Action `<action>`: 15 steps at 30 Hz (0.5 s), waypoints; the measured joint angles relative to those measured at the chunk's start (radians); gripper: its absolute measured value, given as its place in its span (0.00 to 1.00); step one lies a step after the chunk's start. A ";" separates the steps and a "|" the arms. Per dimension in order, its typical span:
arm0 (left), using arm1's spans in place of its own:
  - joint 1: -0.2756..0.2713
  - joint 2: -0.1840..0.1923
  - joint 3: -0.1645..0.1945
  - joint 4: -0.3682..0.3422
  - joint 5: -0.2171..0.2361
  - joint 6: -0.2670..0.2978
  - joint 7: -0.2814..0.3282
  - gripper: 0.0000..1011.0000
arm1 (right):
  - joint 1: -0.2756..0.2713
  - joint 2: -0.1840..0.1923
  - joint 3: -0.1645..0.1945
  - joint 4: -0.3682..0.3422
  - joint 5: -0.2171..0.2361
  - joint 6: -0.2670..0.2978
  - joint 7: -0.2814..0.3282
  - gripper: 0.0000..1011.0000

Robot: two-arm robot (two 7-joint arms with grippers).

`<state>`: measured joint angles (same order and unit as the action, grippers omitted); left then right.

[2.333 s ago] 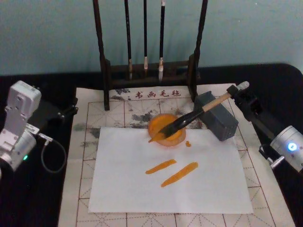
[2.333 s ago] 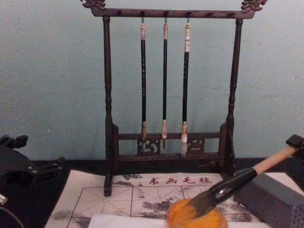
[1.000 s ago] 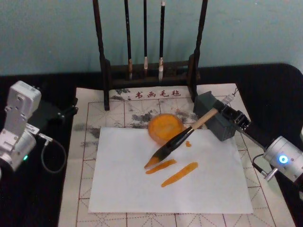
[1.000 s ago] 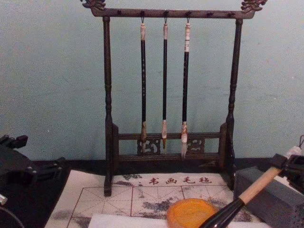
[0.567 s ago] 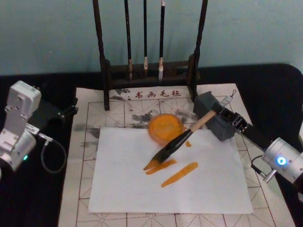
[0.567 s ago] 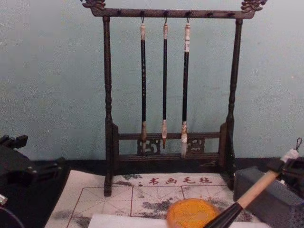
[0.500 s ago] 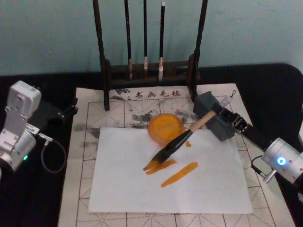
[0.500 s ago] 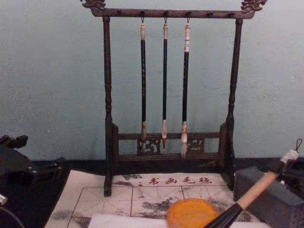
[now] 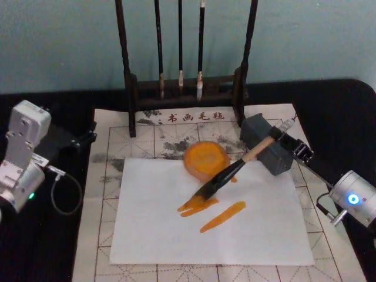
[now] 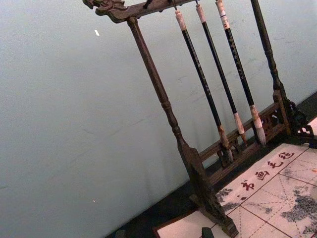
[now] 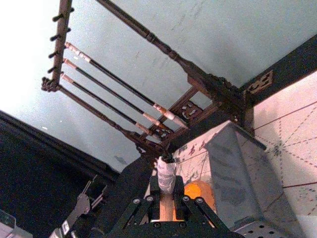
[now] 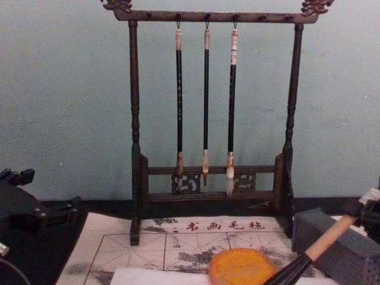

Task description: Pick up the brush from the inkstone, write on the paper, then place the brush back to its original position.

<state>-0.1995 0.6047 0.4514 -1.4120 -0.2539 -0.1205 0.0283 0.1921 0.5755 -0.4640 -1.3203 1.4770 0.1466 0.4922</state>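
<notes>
Right gripper (image 9: 278, 140) sits at right, over the grey inkstone (image 9: 265, 154), fingers pinching the tan top of the brush (image 9: 226, 176). Brush slants nearer and left past the orange dish (image 9: 204, 157). Its bristle tip meets the paper (image 9: 176, 235) at the farther orange stroke (image 9: 198, 205). Left gripper (image 9: 82, 140) is parked at left; it is open and empty.

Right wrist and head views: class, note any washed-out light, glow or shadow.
Right wrist view: part of the wall burns out to white. Head view: a blue lamp glows on the right arm, a green lamp on the parked left arm; the right hand grips the brush, which casts no hard shadow on the paper.
</notes>
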 joint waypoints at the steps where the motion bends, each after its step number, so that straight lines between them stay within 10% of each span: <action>1: 0.000 0.000 0.000 0.000 0.000 0.000 0.000 0.99 | 0.000 0.001 0.001 0.001 0.001 -0.001 -0.001 0.17; 15: 0.000 0.000 0.000 0.000 0.000 0.000 0.000 0.99 | -0.008 0.014 0.018 0.005 0.019 -0.017 -0.018 0.17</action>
<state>-0.1995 0.6047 0.4514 -1.4120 -0.2539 -0.1205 0.0283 0.1840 0.5900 -0.4464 -1.3158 1.4965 0.1291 0.4739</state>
